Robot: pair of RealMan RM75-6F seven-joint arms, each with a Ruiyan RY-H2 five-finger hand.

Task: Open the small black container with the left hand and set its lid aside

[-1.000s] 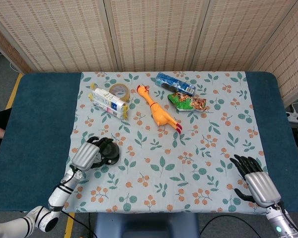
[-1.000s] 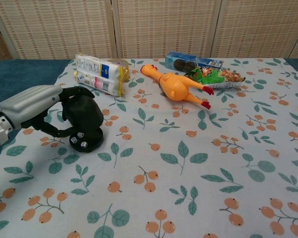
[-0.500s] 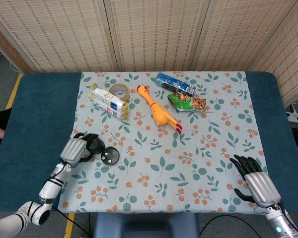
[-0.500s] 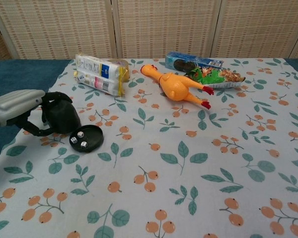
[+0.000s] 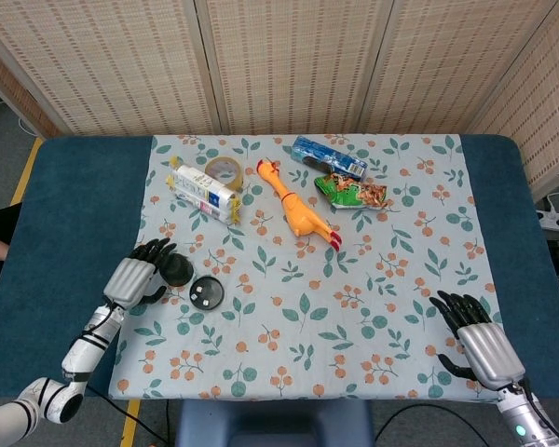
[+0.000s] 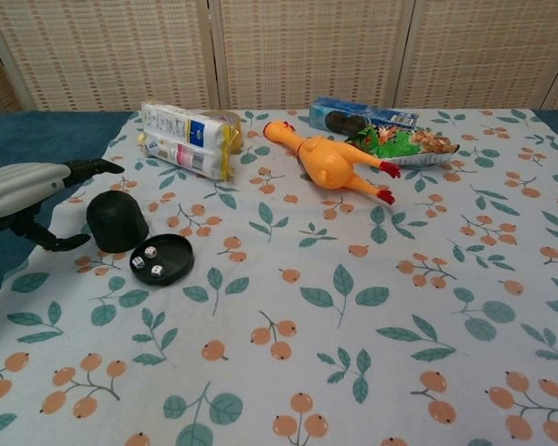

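Black and dome-shaped, the lid (image 6: 117, 221) is seen standing on the flowered cloth (image 6: 372, 307), just left of the open container base (image 6: 162, 257) with its dice. The left hand (image 6: 23, 186) is spread, holding nothing, beside the lid. The right hand (image 5: 480, 340) rests opened, near right.

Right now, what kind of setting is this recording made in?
Probably an indoor test setup: a table under a leaf-print cloth, woven screens behind, and assorted props like a rubber chicken.

head view overhead; chest view low, closer.
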